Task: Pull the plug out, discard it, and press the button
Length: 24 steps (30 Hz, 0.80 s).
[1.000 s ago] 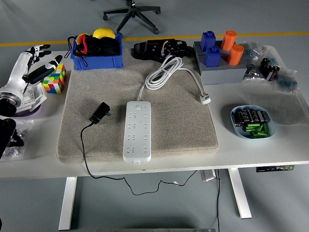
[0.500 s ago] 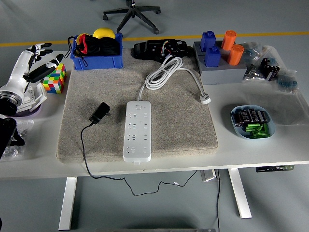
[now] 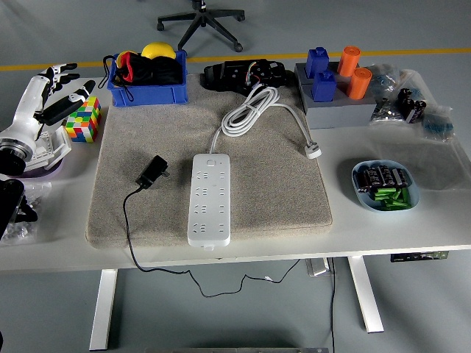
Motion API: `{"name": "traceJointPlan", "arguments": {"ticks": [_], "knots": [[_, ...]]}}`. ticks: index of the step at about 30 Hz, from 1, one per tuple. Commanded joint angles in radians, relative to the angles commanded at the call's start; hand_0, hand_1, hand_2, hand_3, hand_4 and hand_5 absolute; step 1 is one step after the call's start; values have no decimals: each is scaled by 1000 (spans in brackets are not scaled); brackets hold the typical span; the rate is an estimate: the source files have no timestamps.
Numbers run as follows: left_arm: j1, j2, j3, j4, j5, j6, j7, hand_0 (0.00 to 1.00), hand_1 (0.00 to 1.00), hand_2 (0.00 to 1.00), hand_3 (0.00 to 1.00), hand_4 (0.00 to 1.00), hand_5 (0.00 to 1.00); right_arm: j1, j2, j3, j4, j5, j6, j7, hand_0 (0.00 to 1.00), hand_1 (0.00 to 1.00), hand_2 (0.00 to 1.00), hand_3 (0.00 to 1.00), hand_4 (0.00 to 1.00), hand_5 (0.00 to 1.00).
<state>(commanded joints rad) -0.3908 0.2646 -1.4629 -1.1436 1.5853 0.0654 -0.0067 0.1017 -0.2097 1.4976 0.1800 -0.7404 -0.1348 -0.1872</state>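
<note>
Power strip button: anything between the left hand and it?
Nothing visible blocks it. The left hand is at the table's left edge beside the colour cube; only bare mat lies before the power strip; the black plug lies left, unplugged.

White table (image 3: 441,220), grey mat (image 3: 280,184), blue bin (image 3: 147,92), battery bowl (image 3: 412,187)

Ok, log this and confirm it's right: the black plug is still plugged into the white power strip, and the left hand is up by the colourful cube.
Not quite. The head view shows the black plug lying loose on the grey mat, left of the white power strip, not plugged in. The left hand is indeed by the colourful cube.
</note>
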Motion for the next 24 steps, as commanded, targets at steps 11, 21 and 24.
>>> {"name": "traceJointPlan", "arguments": {"ticks": [11,21,24], "knots": [[-2,5,-9,-3,-5,2,-7,873,871,792,849,773,566,3,-2,-3,0,-1,-4,2,740,659,642,614,660,482],[3,5,-1,-7,-5,3,-6,871,870,790,850,769,565,1,-7,-12,0,3,-6,1,740,659,643,614,660,482],[6,4,0,-8,-7,4,-5,870,869,789,847,768,564,0,-5,-11,0,2,-6,1,740,659,643,614,660,484]]}}
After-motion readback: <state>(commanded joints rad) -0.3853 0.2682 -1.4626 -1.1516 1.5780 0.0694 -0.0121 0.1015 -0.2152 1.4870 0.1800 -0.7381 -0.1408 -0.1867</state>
